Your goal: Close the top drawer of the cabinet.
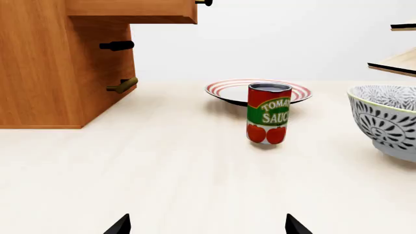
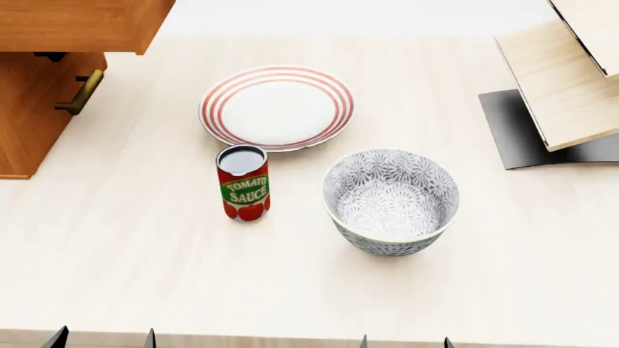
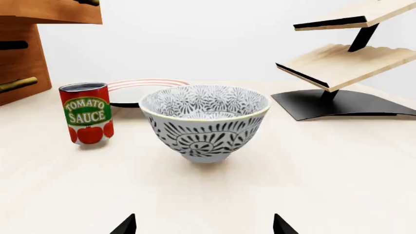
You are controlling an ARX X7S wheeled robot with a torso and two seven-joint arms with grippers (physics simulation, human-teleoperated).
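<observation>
Top drawer of the cabinet stands pulled out at the far left of the counter, its orange-brown wooden box jutting past the cabinet face and overhanging the lower drawer's brass bar handle. From my left wrist I see only one end of its own handle at its front.

Near the middle, a grey patterned bowl sits upright with nothing in it. Left of it stands a tomato sauce can, and just beyond the can lies a red-striped plate, bare. A pale wooden rack on a dark base stands far right.

My left fingers and my right fingers are both spread apart, holding nothing, low over the near edge.
</observation>
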